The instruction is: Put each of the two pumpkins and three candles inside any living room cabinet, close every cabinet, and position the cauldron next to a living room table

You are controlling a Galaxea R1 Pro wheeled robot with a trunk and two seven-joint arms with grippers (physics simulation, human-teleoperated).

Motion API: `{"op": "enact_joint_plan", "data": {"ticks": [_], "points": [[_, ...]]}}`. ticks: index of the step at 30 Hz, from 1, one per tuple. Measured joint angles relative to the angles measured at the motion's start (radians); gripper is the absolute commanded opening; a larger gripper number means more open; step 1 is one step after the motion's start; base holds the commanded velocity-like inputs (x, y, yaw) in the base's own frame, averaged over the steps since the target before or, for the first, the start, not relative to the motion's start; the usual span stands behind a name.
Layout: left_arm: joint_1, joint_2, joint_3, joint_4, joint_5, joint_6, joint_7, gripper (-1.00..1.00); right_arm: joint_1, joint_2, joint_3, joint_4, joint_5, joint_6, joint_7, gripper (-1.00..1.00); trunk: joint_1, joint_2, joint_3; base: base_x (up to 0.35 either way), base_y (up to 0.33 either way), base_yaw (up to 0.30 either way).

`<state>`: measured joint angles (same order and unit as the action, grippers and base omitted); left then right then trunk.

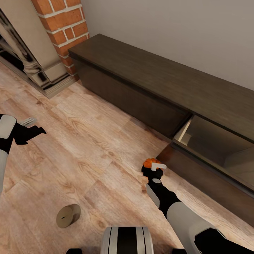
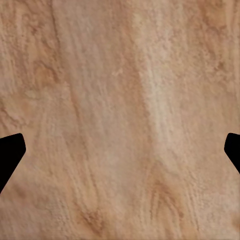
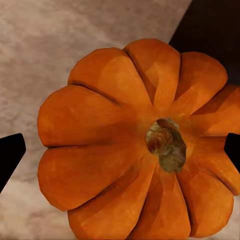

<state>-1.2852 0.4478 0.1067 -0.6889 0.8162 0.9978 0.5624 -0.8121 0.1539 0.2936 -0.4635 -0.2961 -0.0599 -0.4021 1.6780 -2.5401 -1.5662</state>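
Note:
A bright-orange ribbed pumpkin (image 1: 149, 162) sits by the corner of the pulled-out drawer (image 1: 211, 141) of the long dark-brown cabinet (image 1: 148, 70). My right gripper (image 1: 155, 166) points down over it. In the right wrist view the pumpkin (image 3: 125, 145) shows stem up, with the right gripper (image 3: 122, 155) open and its fingertips (image 3: 10, 155) wide apart on either side. A strip of floor shows between that fingertip and the pumpkin. A stubby tan candle (image 1: 68, 215) lies on the floor at the near left. My left gripper (image 1: 37, 126) hangs open over bare wood floor (image 2: 120, 100).
The drawer front juts into the floor space at the right, its light tan inside exposed. A carved stone fireplace (image 1: 24, 60) and a brick column (image 1: 63, 24) stand at the far left. Open wood floor lies between the arms. My base (image 1: 127, 240) shows at the bottom.

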Motion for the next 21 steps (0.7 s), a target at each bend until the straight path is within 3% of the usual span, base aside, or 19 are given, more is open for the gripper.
{"op": "enact_joint_plan", "data": {"ticks": [5, 7, 10, 21], "points": [[0.000, 0.000, 0.000, 0.001, 0.001, 0.001, -0.001, 1.00, 0.000, 0.000, 0.000, 0.000, 0.000, 0.000, 0.000, 1.00, 0.000, 0.000, 0.000, 0.000, 0.000, 0.000], [0.000, 0.000, 0.000, 0.000, 0.001, 0.000, -0.001, 1.00, -0.001, 0.000, -0.001, -0.002, 0.020, -0.002, -0.009, 1.00, 0.001, -0.001, -0.007, 0.000, 0.000, 0.000], [0.000, 0.001, 0.000, 0.001, 0.001, 0.000, -0.001, 1.00, -0.001, 0.000, -0.001, -0.037, 0.017, -0.001, -0.016, 1.00, 0.002, -0.001, -0.019, 0.000, 0.000, 0.000], [0.000, 0.003, 0.000, 0.001, 0.002, 0.002, -0.001, 1.00, -0.001, 0.000, -0.001, -0.036, 0.018, 0.001, -0.018, 1.00, 0.002, -0.001, -0.019, 0.000, 0.000, 0.000]]}}
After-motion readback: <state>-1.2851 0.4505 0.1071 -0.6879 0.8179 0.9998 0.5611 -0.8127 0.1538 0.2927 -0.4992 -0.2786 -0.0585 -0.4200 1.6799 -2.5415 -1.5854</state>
